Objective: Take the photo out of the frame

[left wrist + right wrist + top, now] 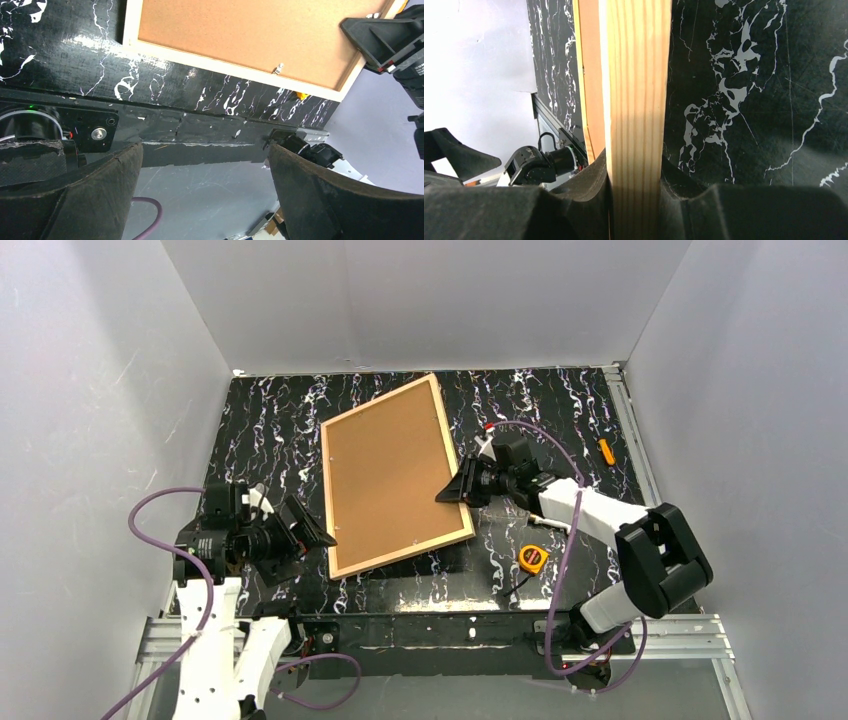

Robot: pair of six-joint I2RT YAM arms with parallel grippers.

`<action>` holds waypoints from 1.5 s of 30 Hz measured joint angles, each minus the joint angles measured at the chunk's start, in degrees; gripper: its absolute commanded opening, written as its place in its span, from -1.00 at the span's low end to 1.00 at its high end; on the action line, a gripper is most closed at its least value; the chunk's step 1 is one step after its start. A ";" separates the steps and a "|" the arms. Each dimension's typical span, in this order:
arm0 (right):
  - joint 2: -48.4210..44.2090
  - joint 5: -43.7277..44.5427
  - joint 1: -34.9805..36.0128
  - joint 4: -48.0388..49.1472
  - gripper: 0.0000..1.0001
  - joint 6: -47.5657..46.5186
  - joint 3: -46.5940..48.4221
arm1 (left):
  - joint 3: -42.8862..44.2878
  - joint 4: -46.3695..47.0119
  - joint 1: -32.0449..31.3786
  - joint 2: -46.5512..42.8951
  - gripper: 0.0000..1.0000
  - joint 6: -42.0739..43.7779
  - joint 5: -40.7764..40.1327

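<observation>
The frame (458, 472) of light wood strips lies face down on the black marbled table, its right side raised. Only the photo's brown board backing (388, 470) shows inside it; the printed side is hidden. My right gripper (462, 486) is shut on the frame's right strip, seen edge-on between my pads in the right wrist view (638, 125). My left gripper (318, 532) is open and empty, just left of the frame's near left corner. The left wrist view shows the frame's near strip (240, 70), the backing (250, 35) and a small metal tab (278, 68).
A yellow tape measure (532, 559) lies near the right arm. A small orange tool (606, 451) lies at the table's right edge. White walls enclose the table on three sides. The table's front edge (200, 145) runs across the left wrist view.
</observation>
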 measured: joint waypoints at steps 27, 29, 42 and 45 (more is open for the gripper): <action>-0.72 12.76 0.00 -10.08 0.55 -12.48 -3.96 | -4.74 2.34 0.00 0.15 0.96 1.31 1.46; -3.30 17.05 0.00 -15.04 0.61 -14.19 -1.44 | -5.66 2.95 0.00 0.15 0.96 1.27 1.86; -7.26 38.25 -20.41 -26.99 0.90 -26.25 12.37 | -9.38 12.87 -1.62 5.46 0.96 -0.44 10.71; -1.55 39.04 -27.10 -26.84 0.97 -29.09 16.65 | -9.35 14.62 -2.29 7.82 0.96 0.09 11.78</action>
